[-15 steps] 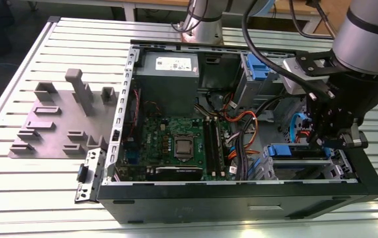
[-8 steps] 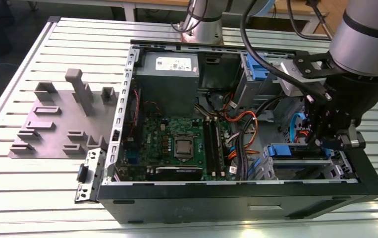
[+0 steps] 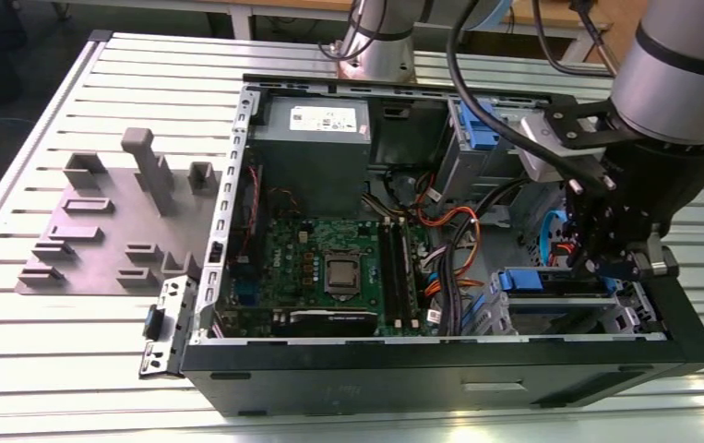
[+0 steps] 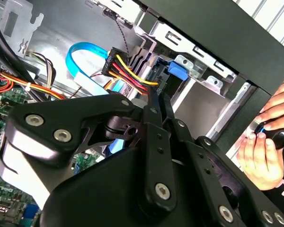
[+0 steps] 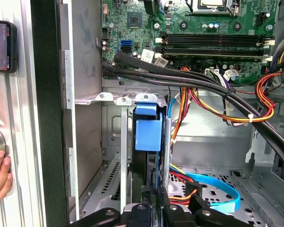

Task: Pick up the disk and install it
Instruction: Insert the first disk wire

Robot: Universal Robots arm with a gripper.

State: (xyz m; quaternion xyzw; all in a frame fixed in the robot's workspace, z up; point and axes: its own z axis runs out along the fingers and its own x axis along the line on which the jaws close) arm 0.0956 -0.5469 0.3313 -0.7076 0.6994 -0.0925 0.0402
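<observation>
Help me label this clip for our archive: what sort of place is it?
Probably a robotics lab or test bench: an open computer case lies on a slatted metal table, a grey fixture block sits beside it, and a robot arm reaches inside.

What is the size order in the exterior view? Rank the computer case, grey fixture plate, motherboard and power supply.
1. computer case
2. grey fixture plate
3. motherboard
4. power supply; it looks close to the motherboard, which cables partly cover, so the last two places are unsure.
</observation>
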